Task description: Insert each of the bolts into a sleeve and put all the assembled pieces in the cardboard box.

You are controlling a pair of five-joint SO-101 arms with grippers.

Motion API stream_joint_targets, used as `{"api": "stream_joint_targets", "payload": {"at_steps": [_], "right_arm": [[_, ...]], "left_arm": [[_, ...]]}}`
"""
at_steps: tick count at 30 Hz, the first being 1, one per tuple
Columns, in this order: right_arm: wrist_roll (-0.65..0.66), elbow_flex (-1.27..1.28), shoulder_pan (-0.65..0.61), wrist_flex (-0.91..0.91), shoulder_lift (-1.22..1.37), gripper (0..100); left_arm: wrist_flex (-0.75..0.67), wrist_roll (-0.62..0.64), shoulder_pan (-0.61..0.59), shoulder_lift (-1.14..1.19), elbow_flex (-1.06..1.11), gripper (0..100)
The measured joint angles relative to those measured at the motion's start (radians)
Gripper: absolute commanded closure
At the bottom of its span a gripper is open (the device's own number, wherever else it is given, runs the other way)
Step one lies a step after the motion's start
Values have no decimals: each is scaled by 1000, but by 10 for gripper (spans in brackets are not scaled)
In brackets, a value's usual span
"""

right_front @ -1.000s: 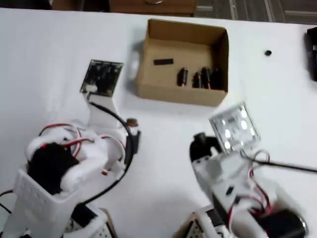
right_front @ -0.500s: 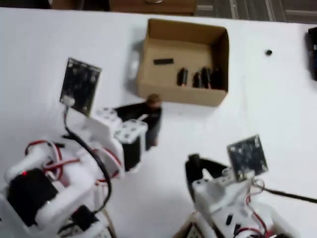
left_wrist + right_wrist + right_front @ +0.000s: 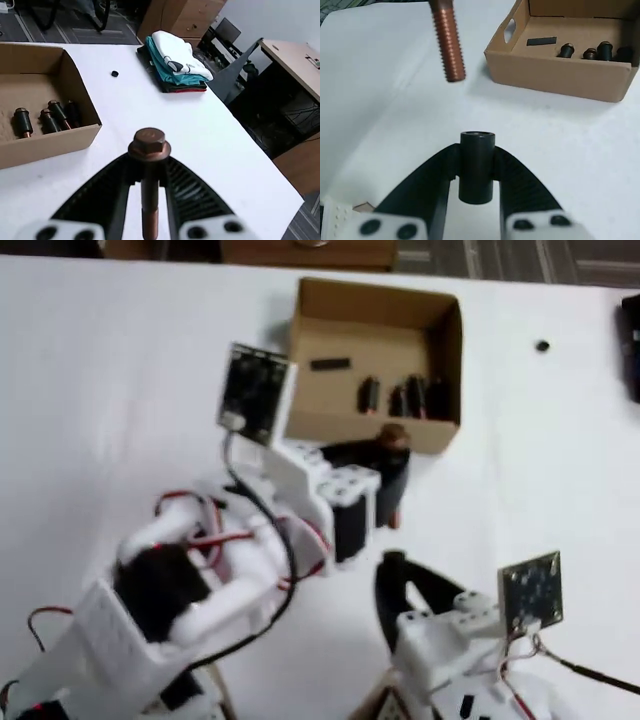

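Observation:
My left gripper (image 3: 148,172) is shut on a copper bolt (image 3: 149,185), held upright with its hex head (image 3: 149,142) on top; from above the bolt (image 3: 393,472) hangs just in front of the cardboard box (image 3: 372,425). My right gripper (image 3: 476,170) is shut on a black sleeve (image 3: 476,166), upright with its bore facing up; from above the sleeve (image 3: 392,562) sits just below the bolt. The bolt's threaded end (image 3: 448,47) hangs above and left of the sleeve in the right wrist view. Several assembled pieces (image 3: 405,396) lie in the box.
A flat black piece (image 3: 330,364) lies in the box. A small black object (image 3: 541,345) rests on the table beyond the box's right side. Folded clothes (image 3: 172,62) sit at the table's far edge. White table surface stretches left of the box.
My left arm has swung right and forward, carrying the bolt from the table's left-middle to just in front of the box above the sleeve. The right arm has drawn back slightly.

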Motion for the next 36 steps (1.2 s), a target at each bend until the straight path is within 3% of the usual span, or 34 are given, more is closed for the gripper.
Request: {"api": "stream_joint_targets", "payload": {"at_steps": [30,36], "right_arm": [[0,-28,8,-100,-3,978],[124,-32,78,-178,0,978]], "left_arm": [[15,3,8,-2,61,977],[43,32,11,0,61,977]]}}
